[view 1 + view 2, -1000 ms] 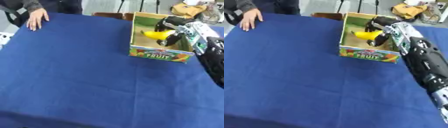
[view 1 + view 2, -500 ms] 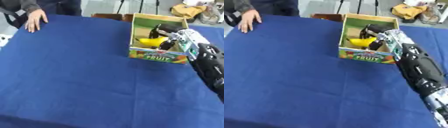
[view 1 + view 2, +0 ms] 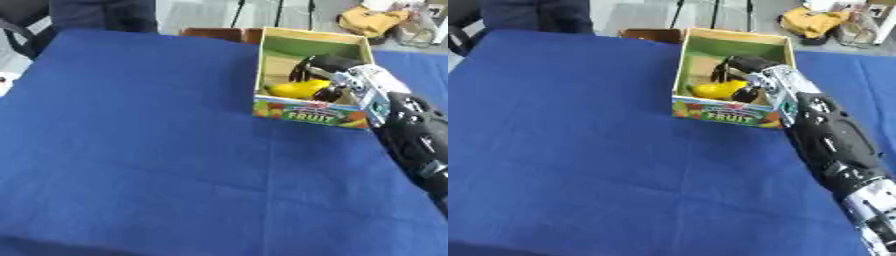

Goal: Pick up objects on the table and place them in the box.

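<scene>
Patience serves us here: our right hand (image 3: pixel 741 70) is down inside the box (image 3: pixel 689 106), fingers uncurling round the yellow fruit (image 3: pixel 713 90) on its floor, so we should let it go fully before lifting away.

A blue cloth-covered table (image 3: pixel 579 150) carries an open cardboard box printed "FRUIT" (image 3: pixel 728 114) at its far right. The black and silver right hand (image 3: pixel 741 75) reaches down into the box from the right, its fingers uncurling round a yellow banana-shaped object (image 3: pixel 715 90) lying inside.
</scene>
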`<state>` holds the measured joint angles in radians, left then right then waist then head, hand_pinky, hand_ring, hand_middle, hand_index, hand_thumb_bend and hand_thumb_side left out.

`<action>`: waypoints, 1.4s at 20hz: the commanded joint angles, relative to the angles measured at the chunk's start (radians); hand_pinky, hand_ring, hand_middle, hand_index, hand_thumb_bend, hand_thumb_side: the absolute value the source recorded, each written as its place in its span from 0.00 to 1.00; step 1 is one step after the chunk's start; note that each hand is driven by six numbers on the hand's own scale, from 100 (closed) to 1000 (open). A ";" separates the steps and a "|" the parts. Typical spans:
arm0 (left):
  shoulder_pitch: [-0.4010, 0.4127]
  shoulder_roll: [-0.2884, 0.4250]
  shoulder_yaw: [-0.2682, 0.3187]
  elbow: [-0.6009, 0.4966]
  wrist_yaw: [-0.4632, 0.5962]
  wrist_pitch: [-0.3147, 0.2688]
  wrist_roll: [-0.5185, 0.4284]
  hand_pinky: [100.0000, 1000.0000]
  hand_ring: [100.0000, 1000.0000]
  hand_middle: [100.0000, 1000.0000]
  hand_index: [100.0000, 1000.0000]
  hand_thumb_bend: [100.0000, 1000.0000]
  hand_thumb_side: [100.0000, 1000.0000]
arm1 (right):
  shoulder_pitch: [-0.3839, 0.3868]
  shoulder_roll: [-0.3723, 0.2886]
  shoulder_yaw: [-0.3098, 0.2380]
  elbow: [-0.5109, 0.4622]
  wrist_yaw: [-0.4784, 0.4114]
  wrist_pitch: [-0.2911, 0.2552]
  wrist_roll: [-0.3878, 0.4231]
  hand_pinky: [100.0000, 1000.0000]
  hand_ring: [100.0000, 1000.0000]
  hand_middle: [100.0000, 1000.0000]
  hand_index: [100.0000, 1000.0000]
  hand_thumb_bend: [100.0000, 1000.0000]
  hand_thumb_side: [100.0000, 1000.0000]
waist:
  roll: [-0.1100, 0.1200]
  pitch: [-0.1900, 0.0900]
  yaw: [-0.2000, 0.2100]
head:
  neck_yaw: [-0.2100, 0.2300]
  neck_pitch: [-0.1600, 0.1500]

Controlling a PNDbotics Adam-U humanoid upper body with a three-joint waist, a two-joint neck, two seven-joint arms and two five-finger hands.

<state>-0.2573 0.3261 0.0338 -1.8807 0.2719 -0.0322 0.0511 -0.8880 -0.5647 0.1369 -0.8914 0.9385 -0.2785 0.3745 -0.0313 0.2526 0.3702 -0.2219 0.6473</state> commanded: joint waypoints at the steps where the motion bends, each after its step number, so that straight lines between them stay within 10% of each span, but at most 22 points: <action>1: -0.009 0.013 0.001 -0.017 0.003 -0.002 -0.003 0.56 0.66 0.61 0.70 0.50 0.74 | -0.014 -0.014 0.001 -0.021 -0.004 -0.005 0.006 0.70 0.71 0.70 0.82 0.49 0.06 | 0.007 -0.022 -0.001 | -0.005 -0.017; 11: 0.007 0.022 0.007 -0.011 -0.002 -0.004 0.001 0.56 0.66 0.61 0.70 0.50 0.74 | 0.005 -0.036 0.010 -0.160 -0.123 -0.016 0.001 0.68 0.71 0.76 0.85 0.67 0.11 | 0.006 -0.051 -0.057 | 0.015 -0.003; 28: 0.045 0.033 0.025 0.008 -0.015 -0.014 0.023 0.56 0.66 0.61 0.70 0.50 0.74 | 0.165 -0.234 -0.021 -0.545 -0.491 0.074 -0.037 0.65 0.67 0.72 0.83 0.60 0.16 | -0.009 -0.074 -0.211 | 0.106 0.022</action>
<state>-0.2059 0.3361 0.0474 -1.8621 0.2597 -0.0448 0.0696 -0.7118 -0.7468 0.1349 -1.3927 0.4703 -0.2117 0.3483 -0.0435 0.1927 0.1556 -0.1230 0.6667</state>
